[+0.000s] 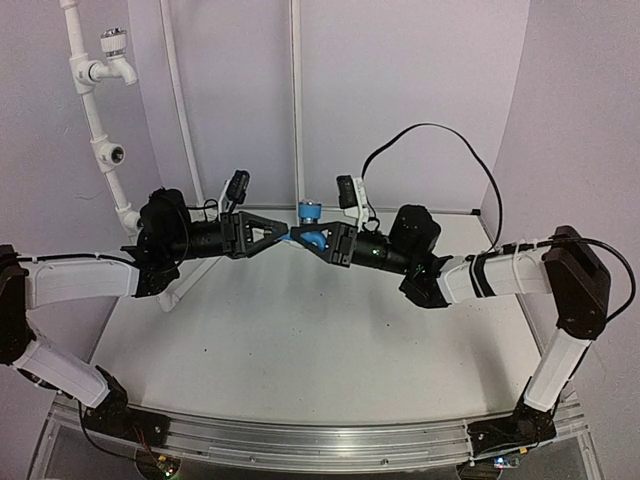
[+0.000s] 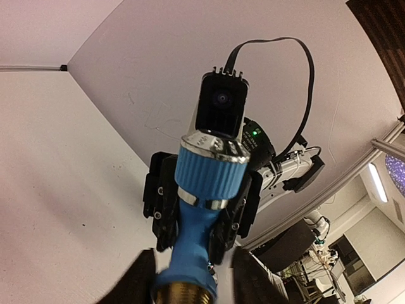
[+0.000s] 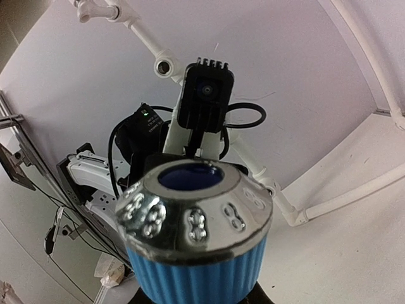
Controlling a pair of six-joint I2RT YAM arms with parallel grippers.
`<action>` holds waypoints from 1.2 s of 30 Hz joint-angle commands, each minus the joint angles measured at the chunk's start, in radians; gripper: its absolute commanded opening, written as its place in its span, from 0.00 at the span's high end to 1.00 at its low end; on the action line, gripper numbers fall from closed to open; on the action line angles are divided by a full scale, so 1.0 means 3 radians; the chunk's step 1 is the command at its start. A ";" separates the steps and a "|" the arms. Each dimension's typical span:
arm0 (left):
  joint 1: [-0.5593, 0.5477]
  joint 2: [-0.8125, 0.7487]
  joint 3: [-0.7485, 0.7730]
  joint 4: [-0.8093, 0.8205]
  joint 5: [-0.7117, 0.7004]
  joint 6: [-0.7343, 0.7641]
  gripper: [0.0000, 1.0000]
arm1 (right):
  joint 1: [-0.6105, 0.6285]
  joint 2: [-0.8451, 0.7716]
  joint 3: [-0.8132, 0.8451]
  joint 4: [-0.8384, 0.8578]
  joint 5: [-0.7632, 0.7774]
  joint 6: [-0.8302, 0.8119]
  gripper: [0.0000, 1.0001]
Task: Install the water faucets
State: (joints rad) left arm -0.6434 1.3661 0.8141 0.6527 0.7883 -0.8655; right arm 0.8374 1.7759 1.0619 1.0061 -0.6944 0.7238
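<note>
Blue plastic faucet [image 2: 196, 240] hangs mid-air above the bench [image 1: 300, 350], dead centre btwn both arms. Right pincer [image 2: 202, 212] is clamped on its body just under the ribbed knob; in the left wrist view you see its black fingers [image 2: 158, 202] pressed to the blue on either side. Left pincer [image 2: 193, 285] sits round the other end, w/ the brass thread [image 2: 183, 294] btwn its fingers. A sliver of gap shows on one side, so I can't tell if it grips or has let go.

Long axis runs approx. arm to arm: thread end toward the left pincer, knob sticking out crosswise toward the right wrist cam.

What matters for you: the pipe frame [image 1: 100, 130] w/ its open socket [image 1: 118, 153] stands far left at the back, beyond the left arm, below the white faucet [image 1: 116, 48] already seated. So the thread looks to point roughly the frame's way, but the holding arm is the farther one. Prob. you need the left pincer clear of the thread first.
</note>
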 commanded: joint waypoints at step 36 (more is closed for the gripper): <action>0.0041 -0.1327 -0.0323 -0.3411 -0.5964 0.0858 0.00 | -0.0219 -0.0671 -0.0652 -0.0301 0.0703 -0.0580 1.00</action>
State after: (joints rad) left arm -0.6343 0.9242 0.7590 -0.5697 -0.7875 -0.6802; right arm 0.7700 1.6353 0.8689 0.8655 -0.4929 0.5743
